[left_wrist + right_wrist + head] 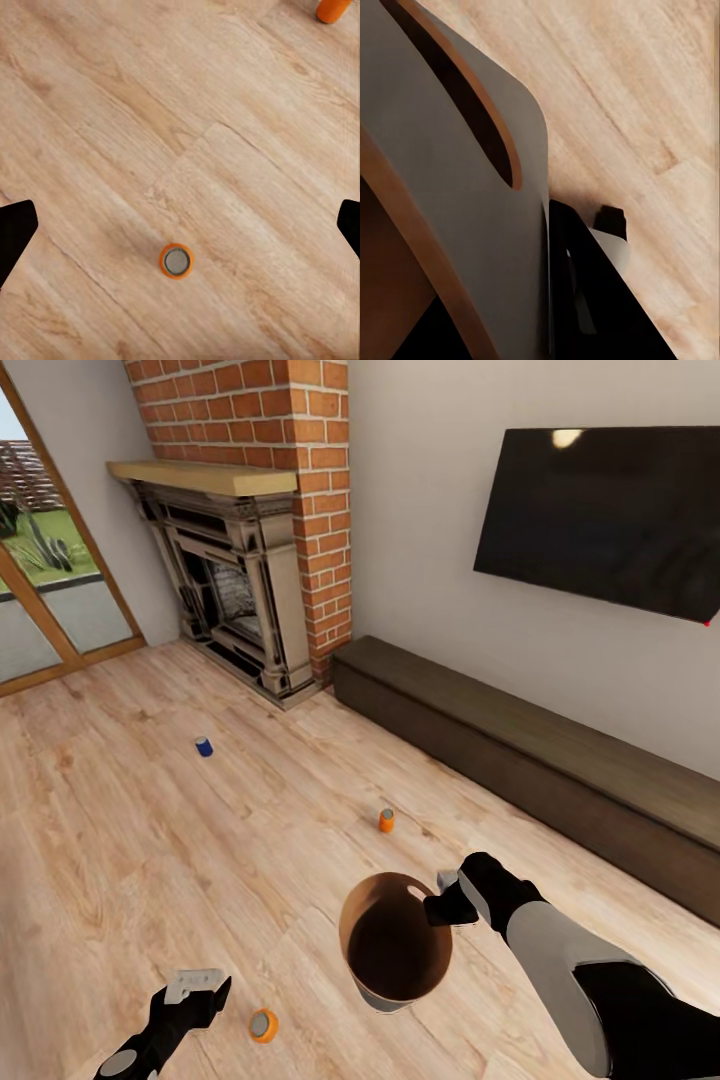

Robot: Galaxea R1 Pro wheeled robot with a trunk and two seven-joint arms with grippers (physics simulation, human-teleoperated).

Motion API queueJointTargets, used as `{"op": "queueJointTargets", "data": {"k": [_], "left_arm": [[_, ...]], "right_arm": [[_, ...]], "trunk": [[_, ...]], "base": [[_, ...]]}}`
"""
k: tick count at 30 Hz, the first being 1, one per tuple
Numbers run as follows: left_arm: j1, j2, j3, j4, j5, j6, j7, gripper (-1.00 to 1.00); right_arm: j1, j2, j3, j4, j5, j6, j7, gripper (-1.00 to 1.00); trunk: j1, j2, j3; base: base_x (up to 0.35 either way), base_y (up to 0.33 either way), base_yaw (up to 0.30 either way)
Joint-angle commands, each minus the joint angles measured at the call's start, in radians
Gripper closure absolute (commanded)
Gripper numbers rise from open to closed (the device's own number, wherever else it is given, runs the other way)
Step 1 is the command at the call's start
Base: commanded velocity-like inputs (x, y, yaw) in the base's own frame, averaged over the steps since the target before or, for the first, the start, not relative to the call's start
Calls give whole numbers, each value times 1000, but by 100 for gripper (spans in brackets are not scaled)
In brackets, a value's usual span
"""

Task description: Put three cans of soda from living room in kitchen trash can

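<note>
Floor [150,840]: you see pale wood planks with visible grain, matt.
Trash can [395,985]: smooth grey outside, brown-copper inside with a dull sheen.
Near orange can [176,261]: your left wrist view shows a grey metallic top.
Chimney column [290,470]: rough red brick.
Wall screen [610,510]: glossy black.
Low cabinet [540,760]: dark matt wood.

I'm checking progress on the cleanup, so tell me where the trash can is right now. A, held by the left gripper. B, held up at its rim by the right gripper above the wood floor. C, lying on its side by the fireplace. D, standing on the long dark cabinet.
B: the right gripper is clamped on the rim of the trash can, which hangs over the wood floor, empty, with its brown inside showing.
</note>
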Motion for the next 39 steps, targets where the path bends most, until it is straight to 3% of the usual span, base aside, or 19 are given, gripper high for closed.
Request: {"op": "queueJointTargets", "data": {"k": [1, 15, 27, 34, 39], "left_arm": [[0, 0, 0, 0, 0, 0, 0, -100], [0, -3, 2, 7, 1, -8, 4, -100], [-1, -23, 13, 30, 11, -180, 16, -100], [-2, -34, 10, 62, 8, -202, 25, -100], [-3, -67, 2, 137, 3, -209, 28, -100]], "right_arm": [[0, 0, -6, 0, -23, 3, 6, 100], [0, 0, -6, 0, -23, 3, 6, 100], [0, 10, -6, 0, -23, 4, 5, 100], [0, 14, -7, 0, -23, 4, 6, 100], [0, 15, -8, 0, -23, 11, 8, 100]], "trunk": [[0, 0, 0], [0, 0, 0], [0, 0, 0], [27, -49, -22], [46, -84, -38]], "base": [[324, 1, 0], [292, 0, 0], [41, 0, 0], [3, 0, 0], [0, 0, 0]]}}
